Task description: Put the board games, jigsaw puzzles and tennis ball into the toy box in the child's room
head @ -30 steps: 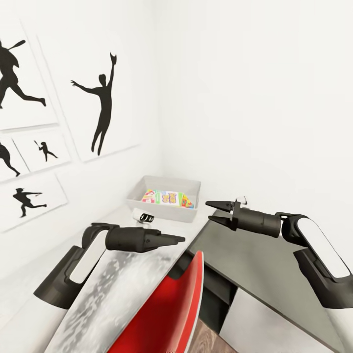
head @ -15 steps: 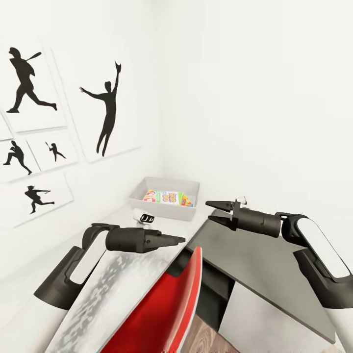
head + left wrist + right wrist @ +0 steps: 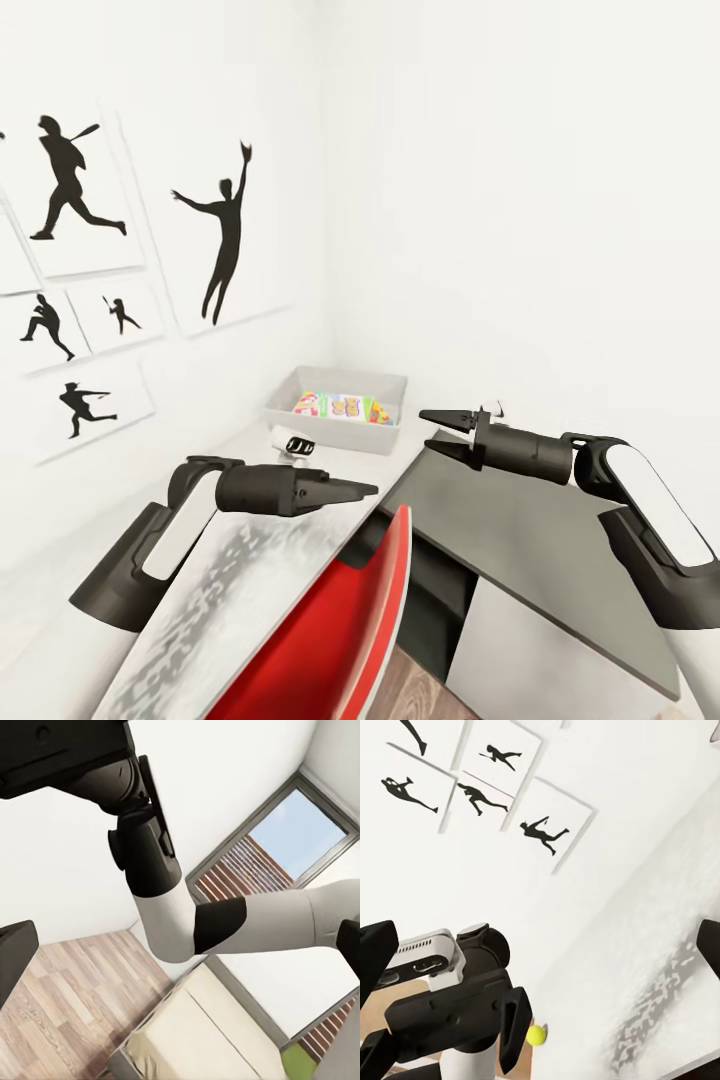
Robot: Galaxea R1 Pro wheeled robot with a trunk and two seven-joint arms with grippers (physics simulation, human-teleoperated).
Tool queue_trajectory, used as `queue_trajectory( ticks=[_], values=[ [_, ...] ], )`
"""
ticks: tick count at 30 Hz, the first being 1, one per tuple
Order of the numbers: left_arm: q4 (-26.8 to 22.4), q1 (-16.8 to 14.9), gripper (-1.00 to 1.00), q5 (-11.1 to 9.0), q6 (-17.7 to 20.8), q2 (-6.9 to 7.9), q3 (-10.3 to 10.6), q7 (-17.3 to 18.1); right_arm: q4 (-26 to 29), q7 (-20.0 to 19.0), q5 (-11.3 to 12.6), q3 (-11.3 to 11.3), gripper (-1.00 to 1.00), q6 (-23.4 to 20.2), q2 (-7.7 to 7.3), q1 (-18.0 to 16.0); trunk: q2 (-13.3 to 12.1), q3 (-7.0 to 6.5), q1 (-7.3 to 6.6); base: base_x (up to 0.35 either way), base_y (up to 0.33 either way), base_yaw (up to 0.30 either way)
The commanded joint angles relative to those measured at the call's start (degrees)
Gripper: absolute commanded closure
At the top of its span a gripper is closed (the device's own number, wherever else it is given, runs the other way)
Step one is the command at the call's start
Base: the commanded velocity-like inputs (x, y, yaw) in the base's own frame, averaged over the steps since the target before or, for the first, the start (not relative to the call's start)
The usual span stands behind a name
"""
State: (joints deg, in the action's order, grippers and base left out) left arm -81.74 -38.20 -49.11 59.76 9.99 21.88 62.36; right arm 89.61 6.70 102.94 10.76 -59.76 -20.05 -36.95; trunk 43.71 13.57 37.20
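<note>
The pale grey toy box (image 3: 385, 382) stands in the far corner of the table (image 3: 262, 545), with a colourful board game (image 3: 344, 407) lying flat inside it. Both arms are held out over the table, short of the box. My left gripper (image 3: 368, 488) points toward the right arm, and its fingers (image 3: 15, 961) sit wide apart at the edges of the left wrist view, holding nothing. My right gripper (image 3: 441, 431) hangs open and empty over the dark corner section (image 3: 510, 535). The tennis ball (image 3: 536, 1035) shows beside my left arm; what it rests on is unclear.
A red chair (image 3: 335, 635) stands tucked against the table right below my arms. A small white and black camera sits on my left wrist. Black silhouette pictures (image 3: 225, 235) hang on the left wall. The bed (image 3: 199, 1035) and wood floor lie behind.
The whole view has swung, so the wall pictures have slid right while the toy box sits at about the same height in the picture. Both arms keep the same pose.
</note>
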Motion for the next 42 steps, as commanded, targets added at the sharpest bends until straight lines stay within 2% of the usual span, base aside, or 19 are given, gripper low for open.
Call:
queue_trajectory(
  ticks=[1, 19, 42],
  values=[
    [0.0, -0.1, -1.0, -0.1, 0.2, 0.03, 0.1, 0.1, 0.0, 0.6, 0.6, 0.0, -1.0, 0.0, -0.04, -0.1, 0.1, -0.01, 0.0, -0.134, 0.0, 0.0],
    [-0.1, 0.6, -1.0, -0.1, 0.2, -0.02, 0.1, 0.1, 0.0, 0.6, 0.6, 0.0, -1.0, 0.0, 0.01, -0.1, 0.1, -1.64, 0.0, -0.036, 0.0, 0.0],
    [-0.1, 0.9, -1.0, -0.1, 0.2, -0.22, 0.0, 0.1, 0.0, 0.9, 0.6, 0.1, -1.0, 0.1, 0.02, -0.1, 0.1, -1.72, 0.0, -0.039, 0.0, 0.0]
  ],
)
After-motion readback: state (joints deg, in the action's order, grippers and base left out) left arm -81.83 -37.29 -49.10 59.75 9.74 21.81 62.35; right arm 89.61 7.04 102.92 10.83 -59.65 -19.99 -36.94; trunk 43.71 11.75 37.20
